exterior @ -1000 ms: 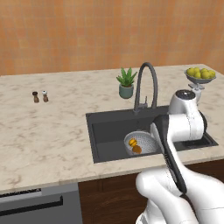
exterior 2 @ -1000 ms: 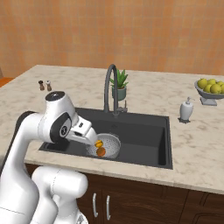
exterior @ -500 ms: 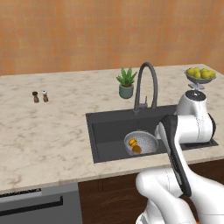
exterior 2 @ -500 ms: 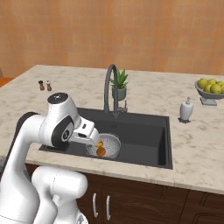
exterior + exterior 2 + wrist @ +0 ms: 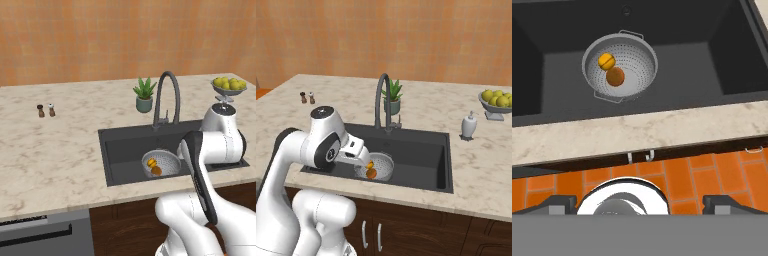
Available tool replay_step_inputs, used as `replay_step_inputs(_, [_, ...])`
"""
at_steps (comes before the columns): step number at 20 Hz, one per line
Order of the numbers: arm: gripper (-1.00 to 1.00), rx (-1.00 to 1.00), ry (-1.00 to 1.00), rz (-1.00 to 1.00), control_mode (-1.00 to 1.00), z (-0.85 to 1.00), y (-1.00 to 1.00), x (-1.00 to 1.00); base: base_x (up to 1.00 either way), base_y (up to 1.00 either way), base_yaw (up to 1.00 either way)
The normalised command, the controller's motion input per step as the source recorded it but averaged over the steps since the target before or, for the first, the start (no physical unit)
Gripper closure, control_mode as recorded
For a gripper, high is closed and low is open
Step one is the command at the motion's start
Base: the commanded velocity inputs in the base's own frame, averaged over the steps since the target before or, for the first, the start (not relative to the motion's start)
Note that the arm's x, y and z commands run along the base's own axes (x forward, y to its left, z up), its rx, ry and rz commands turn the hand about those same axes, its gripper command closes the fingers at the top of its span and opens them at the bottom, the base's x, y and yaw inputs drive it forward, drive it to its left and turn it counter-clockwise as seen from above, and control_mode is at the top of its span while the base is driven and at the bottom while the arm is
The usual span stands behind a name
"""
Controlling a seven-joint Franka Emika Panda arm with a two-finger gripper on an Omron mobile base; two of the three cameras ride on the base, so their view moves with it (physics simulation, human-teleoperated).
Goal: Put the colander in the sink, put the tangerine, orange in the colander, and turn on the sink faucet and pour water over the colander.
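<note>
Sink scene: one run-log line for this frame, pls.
colander: in sink | two orange fruits: in colander | sink faucet: no water seen | gripper: open, empty, above counter's front edge

The left base view looks forward and down from behind the arm's left side, taking in the counter (image 5: 60, 145), the sink (image 5: 120, 150) and the faucet (image 5: 167, 97) from moderately far. The right base view faces the same counter (image 5: 476, 170) from behind the arm's right side, with the sink (image 5: 421, 155) and faucet (image 5: 382, 100) nearer the middle. Both share the sink, the faucet and the colander (image 5: 167, 161) (image 5: 383, 164). The hand view looks almost straight down from above the counter's front edge (image 5: 637, 130), onto the sink (image 5: 687, 65) and the colander (image 5: 637, 65), with orange floor tiles (image 5: 677, 175) below.
</note>
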Motion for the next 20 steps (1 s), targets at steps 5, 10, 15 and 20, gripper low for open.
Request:
replay_step_inputs(5, [-1.00, 0.00, 0.00, 0.00, 1.00, 0.00, 0.00, 0.00, 0.00, 0.00, 0.00])
replay_step_inputs(10, [-1.00, 0.00, 0.00, 0.00, 1.00, 0.00, 0.00, 0.00, 0.01, -0.10, 0.03])
replay_step_inputs(15, [-1.00, 0.00, 0.00, 0.00, 1.00, 0.00, 0.00, 0.00, 0.00, -0.46, 0.04])
replay_step_inputs(20, [-1.00, 0.00, 0.00, 0.00, 1.00, 0.00, 0.00, 0.00, 0.00, -0.56, 0.00])
